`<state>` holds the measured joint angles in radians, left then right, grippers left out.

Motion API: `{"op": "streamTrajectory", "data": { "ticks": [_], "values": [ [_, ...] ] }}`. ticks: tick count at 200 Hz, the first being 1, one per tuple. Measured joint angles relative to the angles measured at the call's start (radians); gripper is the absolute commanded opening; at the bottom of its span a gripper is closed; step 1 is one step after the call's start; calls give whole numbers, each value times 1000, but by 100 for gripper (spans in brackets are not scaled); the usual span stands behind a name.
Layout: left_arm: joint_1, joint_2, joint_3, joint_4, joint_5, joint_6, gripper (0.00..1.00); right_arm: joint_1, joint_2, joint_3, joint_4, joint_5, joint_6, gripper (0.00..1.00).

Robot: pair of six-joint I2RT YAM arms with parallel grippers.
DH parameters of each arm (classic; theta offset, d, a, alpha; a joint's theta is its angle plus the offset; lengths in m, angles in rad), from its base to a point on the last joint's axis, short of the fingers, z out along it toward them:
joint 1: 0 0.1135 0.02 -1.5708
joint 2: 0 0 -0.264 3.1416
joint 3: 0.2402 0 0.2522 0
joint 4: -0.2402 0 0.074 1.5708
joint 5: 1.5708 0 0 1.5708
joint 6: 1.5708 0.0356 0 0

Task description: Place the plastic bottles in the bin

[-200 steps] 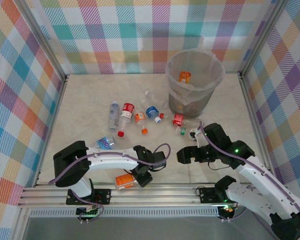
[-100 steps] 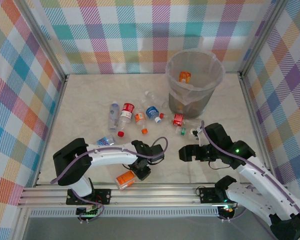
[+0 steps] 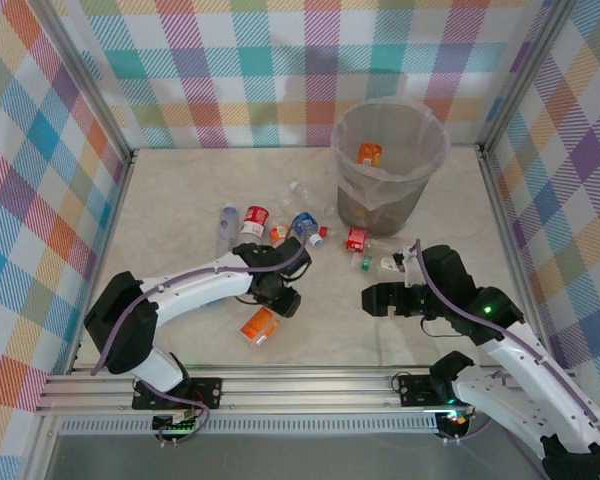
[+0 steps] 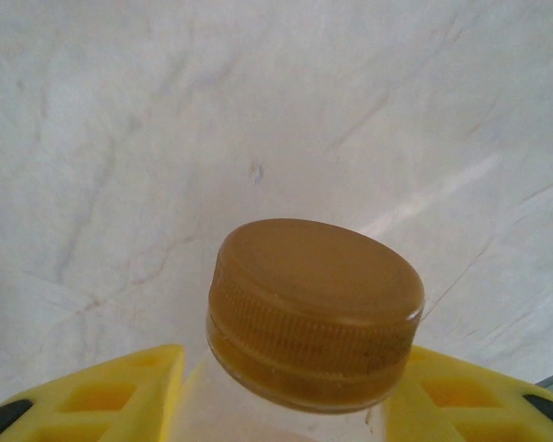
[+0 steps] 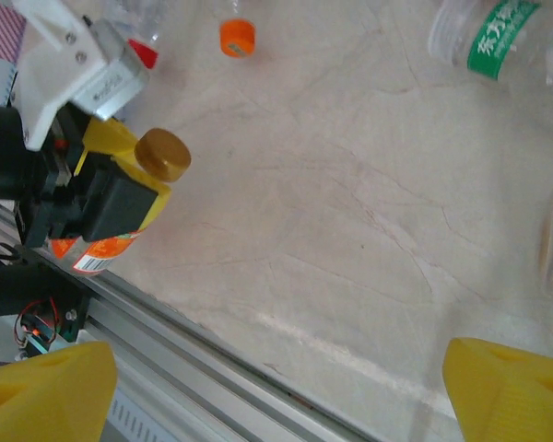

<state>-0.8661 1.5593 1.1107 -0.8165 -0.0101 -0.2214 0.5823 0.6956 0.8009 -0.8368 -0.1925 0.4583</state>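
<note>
My left gripper (image 3: 277, 298) is shut on an orange-labelled plastic bottle (image 3: 258, 325) near the front of the table. Its brown cap (image 4: 315, 313) sits between the yellow fingers (image 4: 101, 396) in the left wrist view. The right wrist view shows the same bottle (image 5: 106, 249) held at the left. My right gripper (image 3: 375, 298) stands open over bare table, its jaws wide apart with nothing in them (image 5: 276, 391). Several more plastic bottles (image 3: 252, 222) lie mid-table, one with a green label (image 5: 498, 32). The bin (image 3: 400, 200) stands at the back right with an orange bottle (image 3: 369, 153) inside.
An aluminium rail (image 3: 310, 380) runs along the near edge, in front of the held bottle. Plaid walls (image 3: 40, 200) close in the left, back and right sides. An orange cap (image 5: 238, 37) shows near the bottle cluster. Open tabletop (image 3: 320, 320) lies between the two grippers.
My left gripper has shut on the orange bottle and carried it away from the near rail toward the table's middle. The right gripper has drifted slightly forward.
</note>
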Motion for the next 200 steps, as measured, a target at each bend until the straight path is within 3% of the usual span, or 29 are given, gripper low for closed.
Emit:
{"op": "streamTrajectory", "data": {
  "ticks": [53,122,200],
  "values": [
    [99,-7,171,11,106,-69,40,0,-34,53,28,32,-34,94],
    [152,14,478,109,257,-233,38,0,-79,176,8,241,-100,100],
    [195,252,804,337,335,-546,35,0,-137,200,14,275,-187,100]
  ]
}}
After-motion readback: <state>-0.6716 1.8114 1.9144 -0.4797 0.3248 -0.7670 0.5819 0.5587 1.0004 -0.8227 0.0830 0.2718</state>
